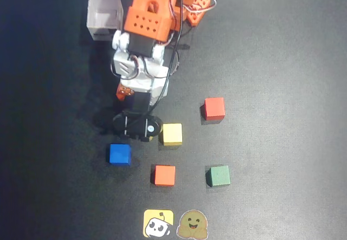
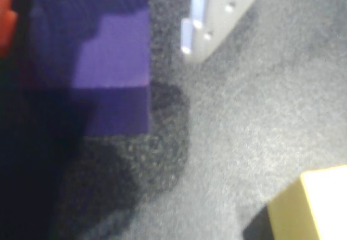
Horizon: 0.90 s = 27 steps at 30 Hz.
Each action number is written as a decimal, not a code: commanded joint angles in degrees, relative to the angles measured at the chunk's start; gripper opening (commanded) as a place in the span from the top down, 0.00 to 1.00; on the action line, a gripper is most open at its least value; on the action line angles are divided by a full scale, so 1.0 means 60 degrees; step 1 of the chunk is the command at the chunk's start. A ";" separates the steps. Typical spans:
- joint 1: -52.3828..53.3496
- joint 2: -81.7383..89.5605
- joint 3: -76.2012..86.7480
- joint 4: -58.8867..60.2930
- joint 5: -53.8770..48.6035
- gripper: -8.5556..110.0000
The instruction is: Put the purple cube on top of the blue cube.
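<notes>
Apparently the arm was bent low over the dark mat, its gripper (image 1: 135,125) pointing down between the blue cube (image 1: 120,154) and the yellow cube (image 1: 172,134), with the wrist camera body covering whatever lay beneath it in the overhead view. That was why the purple cube (image 2: 103,61) could not be found from above; it appeared only in the wrist view, large and close at the upper left, resting on the mat and casting a shadow toward the lower right. A pale gripper finger (image 2: 217,18) stood apart from it on the right with bare mat between them, and an orange sliver at the far left edge may have been the other finger, so the jaws seemed spread on either side of the cube rather than clamped on it, though the blur left contact on the left side uncertain. The posture suited a pick about to close. The blue cube sat just beside the gripper, below and left of it in the overhead view, with its top bare, so the carry would be short. An orange cube (image 1: 164,175), a green cube (image 1: 219,175) and a red cube (image 1: 214,108) lay well apart from that route, and a white box (image 1: 104,15) stood near the arm's base.
</notes>
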 commanded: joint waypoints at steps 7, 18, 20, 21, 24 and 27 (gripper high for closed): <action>0.0073 -0.0425 -0.0439 -0.0396 -0.0161 0.73; 0.0205 -0.0659 -0.0366 -0.0674 -0.0234 0.78; 0.0205 -0.0674 -0.0366 -0.0674 -0.0234 0.78; 0.0220 -0.0674 -0.0366 -0.0674 -0.0234 0.78; 0.0220 -0.0674 -0.0366 -0.0674 -0.0234 0.78; 0.0220 -0.0688 -0.0366 -0.0688 -0.0234 0.78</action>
